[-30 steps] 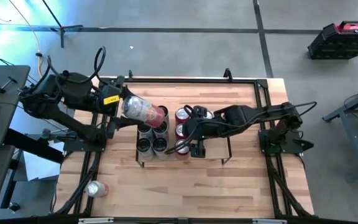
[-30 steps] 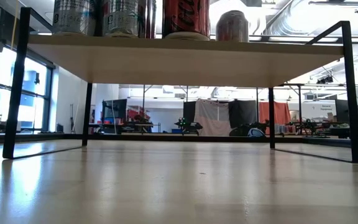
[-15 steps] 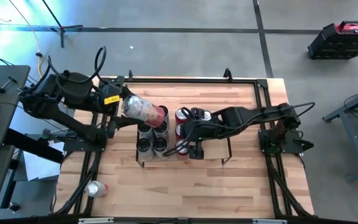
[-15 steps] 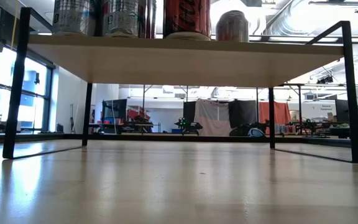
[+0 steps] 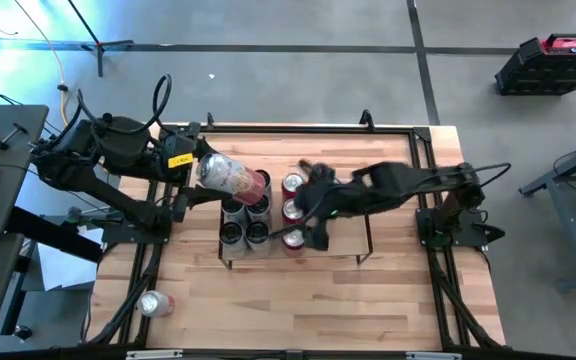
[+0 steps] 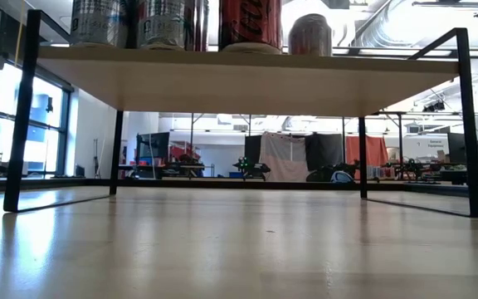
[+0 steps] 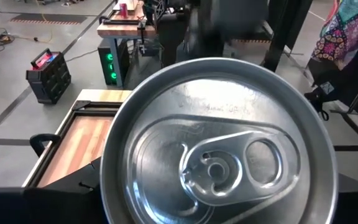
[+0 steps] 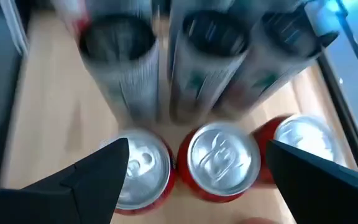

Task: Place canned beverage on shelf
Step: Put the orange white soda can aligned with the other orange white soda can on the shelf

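My left gripper [image 5: 196,170] is shut on a red-and-white can [image 5: 232,177], held lying over the left end of the shelf [image 5: 340,238]; the can's silver top [image 7: 216,163] fills the left wrist view. On the shelf's light-wood board [image 6: 239,79] stand several dark cans [image 5: 245,222] and three red cans [image 5: 293,210], upright on their bases. My right gripper [image 5: 308,208] hovers open above the red cans [image 8: 222,155], its fingers [image 8: 98,177] wide apart and touching nothing. My left gripper holds the can near its top end [image 7: 123,186], one finger on each side of the wall; the can itself hides the contact. The fingers come from the table's left, along the can. The can hangs clear of the shelf, tilted, bottom end toward the right.
Another can [image 5: 154,303] stands on the table near its front left corner. Black rails [image 5: 298,128] edge the tabletop. Bare wood [image 5: 298,300] stretches in front of the shelf. Under the shelf board the table [image 6: 239,249] is open between the black wire end frames [image 6: 470,124].
My right gripper has risen a little above the row of red cans and has stayed open. The cans on the shelf have not moved.
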